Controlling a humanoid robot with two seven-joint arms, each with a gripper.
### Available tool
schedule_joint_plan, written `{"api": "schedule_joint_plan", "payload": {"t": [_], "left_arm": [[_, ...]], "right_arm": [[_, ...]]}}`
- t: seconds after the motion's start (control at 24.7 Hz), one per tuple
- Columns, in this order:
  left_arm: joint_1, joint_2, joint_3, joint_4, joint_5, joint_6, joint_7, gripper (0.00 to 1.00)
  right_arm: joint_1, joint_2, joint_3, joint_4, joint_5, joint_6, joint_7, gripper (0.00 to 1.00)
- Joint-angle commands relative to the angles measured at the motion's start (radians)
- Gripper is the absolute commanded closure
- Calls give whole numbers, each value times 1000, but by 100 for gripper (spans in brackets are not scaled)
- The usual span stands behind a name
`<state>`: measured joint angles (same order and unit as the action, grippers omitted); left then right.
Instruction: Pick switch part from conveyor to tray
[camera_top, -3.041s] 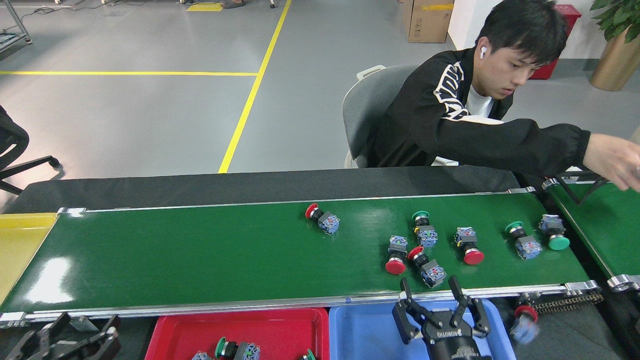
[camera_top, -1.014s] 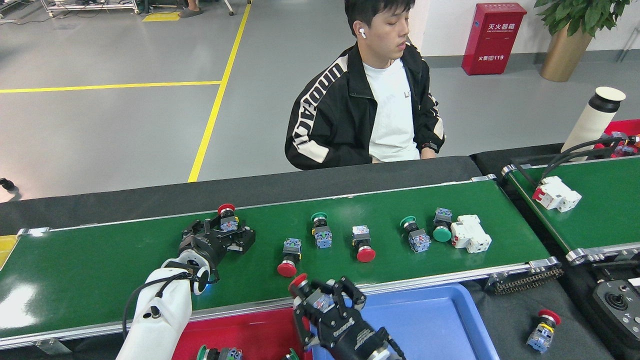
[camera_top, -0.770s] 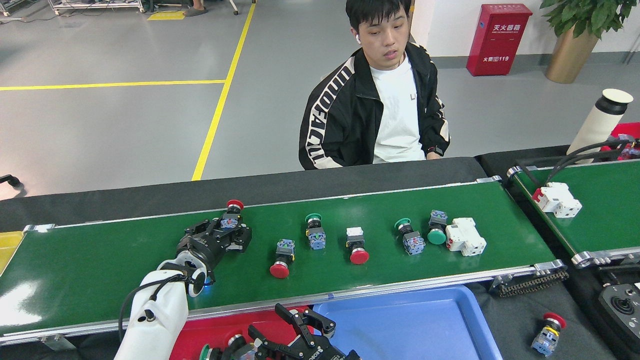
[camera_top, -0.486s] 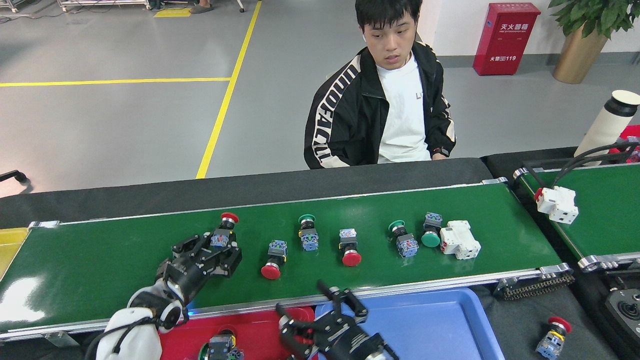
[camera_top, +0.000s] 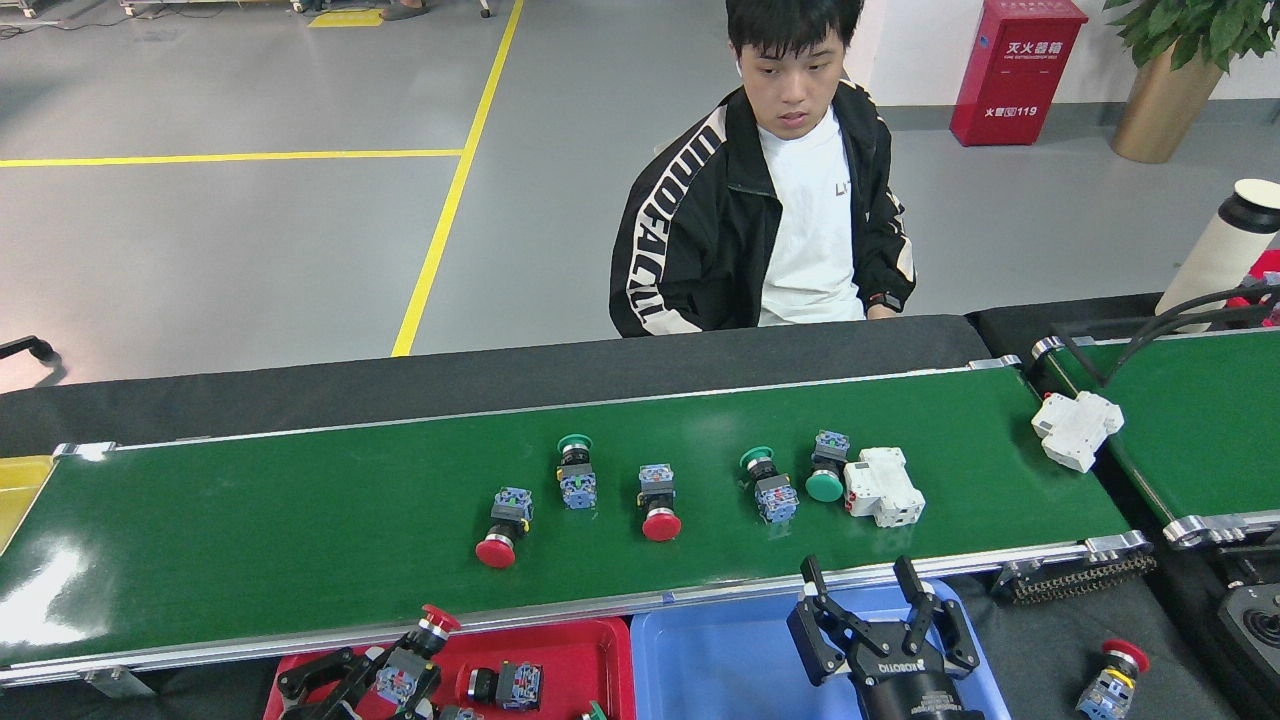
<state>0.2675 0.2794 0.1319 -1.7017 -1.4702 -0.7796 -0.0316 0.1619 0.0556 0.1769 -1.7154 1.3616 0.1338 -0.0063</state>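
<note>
The conveyor runs left to right across the view. Several switch parts lie on it: a red-capped one, a green-capped one, another red one and two green ones. My left gripper is at the bottom edge over the red tray, shut on a red-capped switch part. A further switch part lies in that tray. My right gripper stands open and empty over the blue tray, just below the belt's near rail.
A white breaker lies on the belt beside the green parts, and another sits at the gap to the second belt. A person sits behind the conveyor. A loose red switch lies at the bottom right, and a yellow tray is at the far left.
My left gripper has carried the red-capped switch part off the belt and down over the red tray. My right gripper has shifted right over the blue tray. Parts on the belt drifted left.
</note>
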Motion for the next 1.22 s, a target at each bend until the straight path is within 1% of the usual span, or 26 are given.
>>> {"api": "schedule_joint_plan", "payload": {"t": [0.0,0.04,0.12,0.2,0.28,0.32,0.41,0.49,0.53,0.61,0.65,0.69,0.73,0.77,0.81,0.85,0.93,1.01,1.09,1.14,1.18], "left_arm": [[-11,14,3,-12,-1,-6,16,1],[-13,17,2,-12,-1,-6,16,1],[-14,14,9,-9,2,-6,18,1],[-17,-6,37,-6,13,-6,18,1],[-16,-54,135,5,19,-6,16,1],[-14,-86,204,17,19,-6,12,1],[-19,-146,330,45,16,-6,1,1],[-22,-166,402,57,14,-6,-11,1],[-21,-167,423,60,13,19,-19,1],[-21,-163,433,70,11,134,-30,1],[-17,-160,431,74,8,192,-31,1],[-13,-157,430,74,8,223,-34,1],[-11,-157,430,74,7,255,-48,1],[-11,-158,430,74,7,278,-68,1],[-11,-158,430,74,8,295,-80,1],[-14,-160,430,74,8,301,-82,1],[-13,-158,426,71,13,295,-80,1],[-8,-160,417,51,22,270,-79,1],[-13,-169,384,33,24,214,-79,1],[-19,-171,361,31,22,209,-79,1],[-30,-174,328,33,16,215,-80,1]], "right_arm": [[-42,35,32,13,42,38,-4,0],[-62,46,49,28,57,44,-1,0],[-134,69,102,117,99,89,16,0],[-209,79,164,203,116,150,25,0],[-277,84,211,286,111,201,26,0],[-311,90,225,333,108,219,26,0],[-384,102,233,444,99,234,26,0],[-444,102,245,534,74,234,26,0],[-469,102,262,566,48,234,25,0],[-510,104,271,593,-16,234,17,0],[-519,104,273,597,-39,236,16,6],[-521,104,274,597,-42,236,16,23],[-521,104,277,597,-42,234,17,54],[-521,104,277,597,-45,230,23,74],[-521,104,280,599,-45,228,23,85],[-521,104,283,599,-47,225,26,91],[-522,104,293,596,-47,227,26,97],[-522,102,297,593,-47,225,26,98],[-522,102,305,582,-47,224,28,98],[-522,102,309,564,-47,222,28,98],[-518,98,317,524,-47,213,32,98]]}}
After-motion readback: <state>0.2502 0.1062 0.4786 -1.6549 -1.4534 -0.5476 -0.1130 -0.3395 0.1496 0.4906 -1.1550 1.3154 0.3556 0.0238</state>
